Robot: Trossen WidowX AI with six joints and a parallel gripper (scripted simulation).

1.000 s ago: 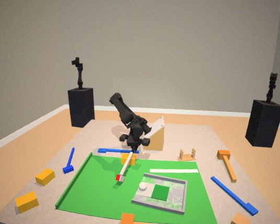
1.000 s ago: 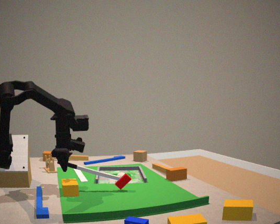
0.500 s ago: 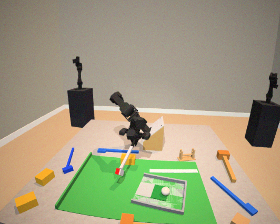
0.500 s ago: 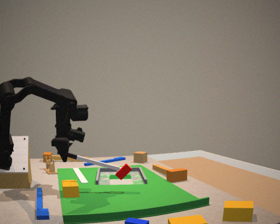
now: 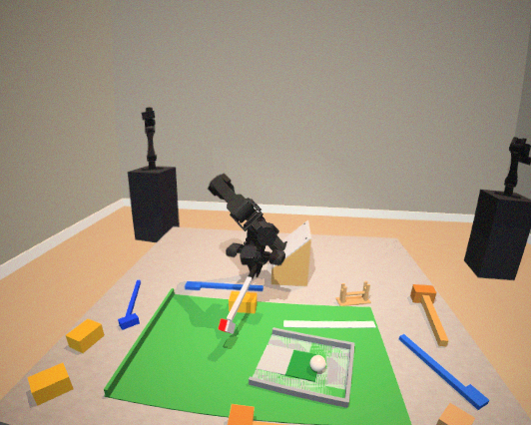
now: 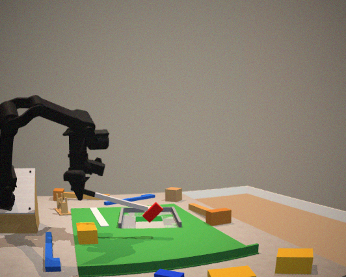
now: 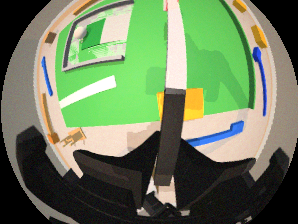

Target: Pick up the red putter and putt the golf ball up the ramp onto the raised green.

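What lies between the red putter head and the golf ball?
In the top view, bare green mat, the pale ramp and part of the raised green lie between the red putter head and golf ball.

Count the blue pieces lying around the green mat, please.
3: a short blue piece left of the green mat, a blue bar behind it near the yellow block, and a long blue piece on its right. Others may lie beyond the picture edges.
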